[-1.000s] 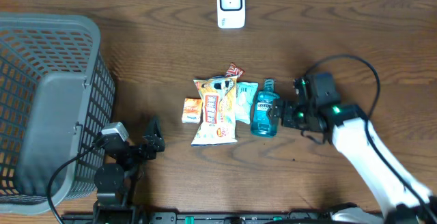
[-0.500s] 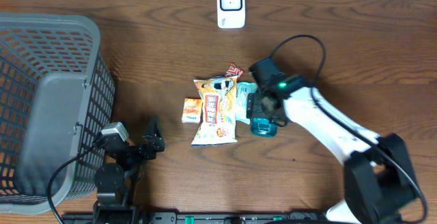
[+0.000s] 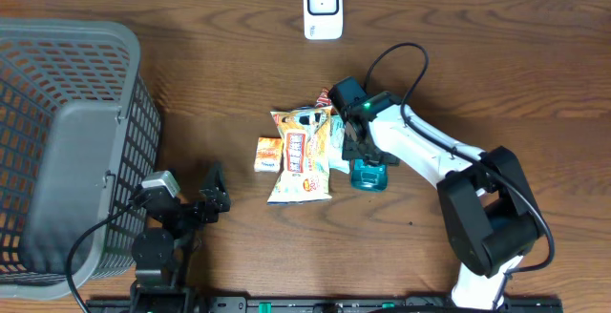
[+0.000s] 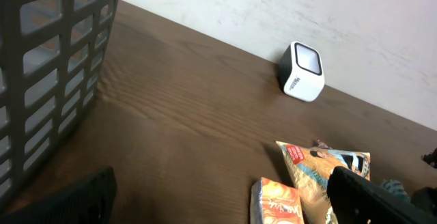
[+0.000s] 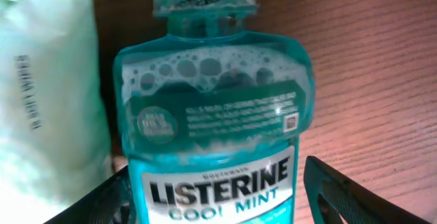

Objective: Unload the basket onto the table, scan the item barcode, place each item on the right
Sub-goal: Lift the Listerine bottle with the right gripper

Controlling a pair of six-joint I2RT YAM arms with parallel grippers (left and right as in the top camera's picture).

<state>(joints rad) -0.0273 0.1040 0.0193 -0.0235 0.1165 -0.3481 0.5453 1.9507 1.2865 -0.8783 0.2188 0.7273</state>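
While parted right jaws straddle it, the Listerine bottle (image 5: 212, 135) lies flat, cap toward the wall (image 4: 273, 5).

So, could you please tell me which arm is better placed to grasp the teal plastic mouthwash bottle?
Right. The right gripper straddles the teal plastic mouthwash bottle, fingers either side. The left gripper sits open near the grey plastic basket, well away.

Teal Listerine bottle (image 5: 212, 135) lying flat, label up, foamy inside, white scanner (image 3: 323, 8) well apart
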